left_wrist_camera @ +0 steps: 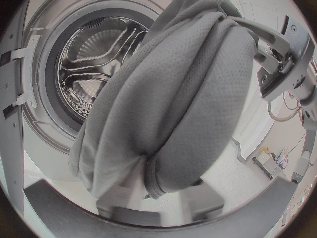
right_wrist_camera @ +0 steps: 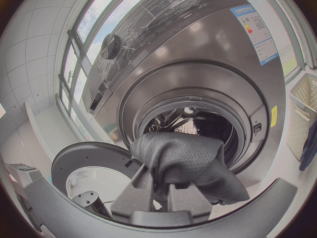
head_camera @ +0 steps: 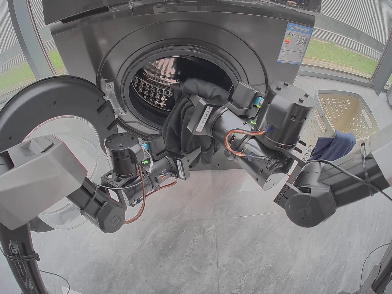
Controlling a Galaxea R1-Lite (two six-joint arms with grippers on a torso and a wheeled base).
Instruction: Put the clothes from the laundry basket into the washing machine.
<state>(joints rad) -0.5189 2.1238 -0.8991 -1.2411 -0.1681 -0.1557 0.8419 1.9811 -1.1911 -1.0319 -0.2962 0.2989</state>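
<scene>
Fabric, a dark grey mesh garment [head_camera: 179, 119], hangs at the grey washing machine's [head_camera: 228, 33] open mouth, left claw [left_wrist_camera: 161, 195] still closing on it and right claw [right_wrist_camera: 161, 185] clamped on it. A blue cloth [head_camera: 335, 145] drapes the beige perforated basket's [head_camera: 347, 111] rim.

One washing machine [head_camera: 261, 33] is counted, with one door [head_camera: 53, 99]. One laundry basket [head_camera: 347, 111] is counted. Two garments are counted: one dark garment [head_camera: 179, 119] and one blue garment [head_camera: 335, 145].
</scene>
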